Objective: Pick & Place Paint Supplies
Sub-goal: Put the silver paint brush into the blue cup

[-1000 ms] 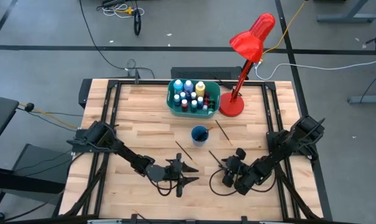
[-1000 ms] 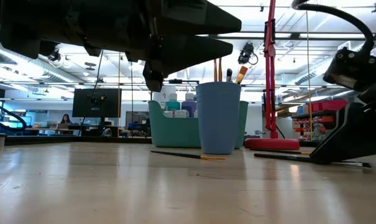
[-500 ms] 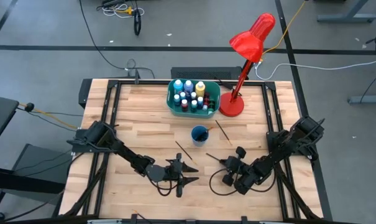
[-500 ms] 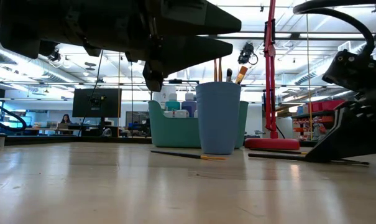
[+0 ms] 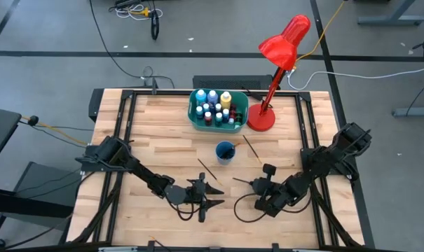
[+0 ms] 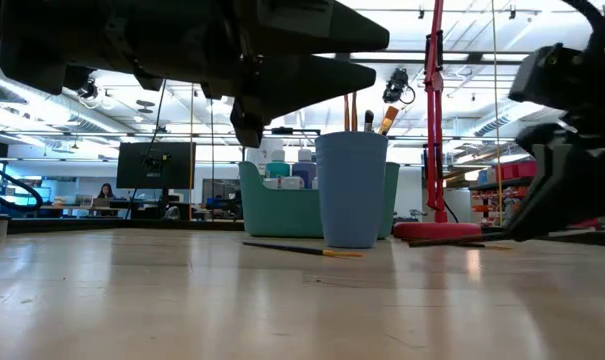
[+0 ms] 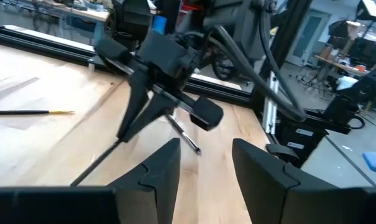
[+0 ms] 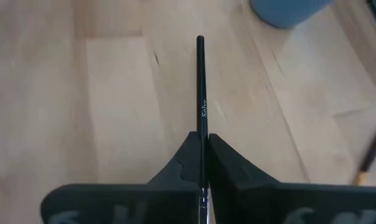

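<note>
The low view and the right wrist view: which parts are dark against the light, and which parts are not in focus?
Low view: the left arm's tool is a black silhouette against bright ceiling lights, and the near wooden table top shows a soft sheen. Right wrist view: the thin black paintbrush in the right tool is sharp, while the blue round cup is blurred.

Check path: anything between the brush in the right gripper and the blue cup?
Nothing visible does. The right gripper is shut on a black paintbrush, and only bare table lies between it and the blue cup. Two loose brushes lie to either side of that line; the left gripper sits off it.
</note>
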You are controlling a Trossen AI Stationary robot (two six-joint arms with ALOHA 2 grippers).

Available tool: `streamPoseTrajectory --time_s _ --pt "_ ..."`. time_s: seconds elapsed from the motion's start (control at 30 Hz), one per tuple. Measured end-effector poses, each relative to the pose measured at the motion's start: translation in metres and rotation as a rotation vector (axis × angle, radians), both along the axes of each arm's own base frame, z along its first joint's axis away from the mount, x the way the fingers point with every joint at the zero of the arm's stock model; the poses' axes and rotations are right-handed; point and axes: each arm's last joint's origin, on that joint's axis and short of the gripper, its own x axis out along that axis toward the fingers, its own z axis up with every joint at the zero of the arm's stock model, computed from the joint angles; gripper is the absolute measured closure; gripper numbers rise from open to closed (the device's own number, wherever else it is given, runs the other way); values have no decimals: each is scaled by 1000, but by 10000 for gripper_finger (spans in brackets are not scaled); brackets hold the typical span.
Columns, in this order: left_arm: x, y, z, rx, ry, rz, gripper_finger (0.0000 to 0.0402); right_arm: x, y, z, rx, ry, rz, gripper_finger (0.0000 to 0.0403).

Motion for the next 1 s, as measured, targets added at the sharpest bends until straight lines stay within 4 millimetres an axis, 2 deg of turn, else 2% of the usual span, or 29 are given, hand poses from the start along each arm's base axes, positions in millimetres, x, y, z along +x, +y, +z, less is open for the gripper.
streamPoseTrajectory --time_s 0.2,0.47,0.63,0.77,1.0 --pt "0 -2 0 -4 2 -48 246 10 8 26 -139 132 108 399" --pt "0 -2 0 -5 -1 -48 246 22 18 100 -456 396 383 399" --pt "0 -2 0 -5 -1 -49 246 30 20 133 -754 489 618 399" --pt "0 -1 0 -5 -1 -48 246 40 15 149 -1001 551 727 399" --pt "0 -2 0 -5 -1 -49 246 61 -17 155 -1204 724 736 398"
